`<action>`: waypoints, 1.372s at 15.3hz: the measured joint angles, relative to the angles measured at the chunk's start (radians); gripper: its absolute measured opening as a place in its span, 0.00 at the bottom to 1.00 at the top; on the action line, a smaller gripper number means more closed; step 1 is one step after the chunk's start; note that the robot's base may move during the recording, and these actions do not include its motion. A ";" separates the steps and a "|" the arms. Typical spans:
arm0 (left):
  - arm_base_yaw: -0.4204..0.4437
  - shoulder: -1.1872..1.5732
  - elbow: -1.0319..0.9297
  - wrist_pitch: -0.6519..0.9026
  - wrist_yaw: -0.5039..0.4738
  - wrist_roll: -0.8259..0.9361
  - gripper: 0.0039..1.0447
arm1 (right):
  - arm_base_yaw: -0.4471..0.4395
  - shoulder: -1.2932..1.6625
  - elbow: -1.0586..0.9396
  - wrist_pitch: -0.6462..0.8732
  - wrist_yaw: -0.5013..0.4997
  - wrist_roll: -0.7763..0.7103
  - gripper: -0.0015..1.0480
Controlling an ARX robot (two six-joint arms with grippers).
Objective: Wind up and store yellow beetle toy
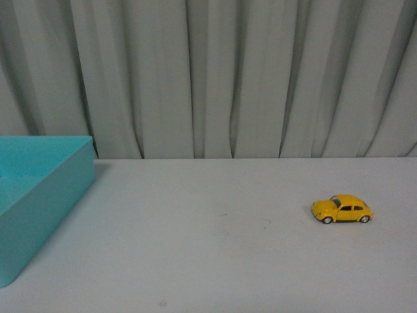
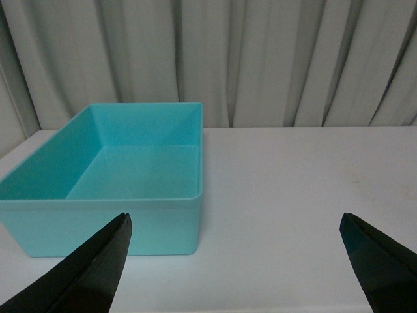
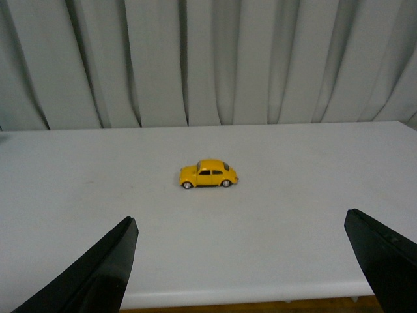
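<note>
Right wrist view, yellow beetle toy (image 3: 208,175) beyond spread right pincer (image 3: 240,219), untouched

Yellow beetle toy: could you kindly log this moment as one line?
yellow beetle toy: on table | left gripper: open | right gripper: open

The table (image 1: 215,261) is open across its middle and near edge, leaving wide room for a gripper to pass; the car (image 1: 342,209) stands alone on the right side, with free surface all round it, reachable from above or from either flank; the bin (image 1: 45,189) sits at the left edge, its walls blocking any low sideways pass there, its top open from above; the curtain (image 1: 215,78) closes the far side behind the table; the left gripper (image 2: 234,216), jaws spread wide, faces the bin's near wall; the right gripper (image 3: 241,216), jaws likewise wide, has clear table up to the car.
</note>
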 joint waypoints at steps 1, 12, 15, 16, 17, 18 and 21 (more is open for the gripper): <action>0.000 0.000 0.000 0.003 -0.003 -0.001 0.94 | 0.000 0.000 0.000 0.000 -0.001 0.000 0.94; 0.000 0.000 0.000 0.003 -0.002 0.000 0.94 | 0.000 0.000 0.000 0.000 -0.001 0.000 0.94; 0.000 0.000 0.000 0.002 -0.002 0.000 0.94 | 0.000 0.000 0.000 0.000 -0.001 0.000 0.94; 0.000 0.000 0.000 0.003 -0.002 0.000 0.94 | 0.000 0.000 0.000 0.000 -0.001 0.000 0.94; 0.000 0.000 0.000 0.003 -0.002 0.000 0.94 | 0.000 0.000 0.000 0.000 -0.001 0.000 0.94; 0.000 0.000 0.000 0.003 -0.002 0.000 0.94 | 0.000 0.000 0.000 0.000 -0.001 0.000 0.94; 0.000 0.000 0.000 0.003 -0.002 0.000 0.94 | 0.000 0.000 0.000 0.000 -0.001 0.000 0.94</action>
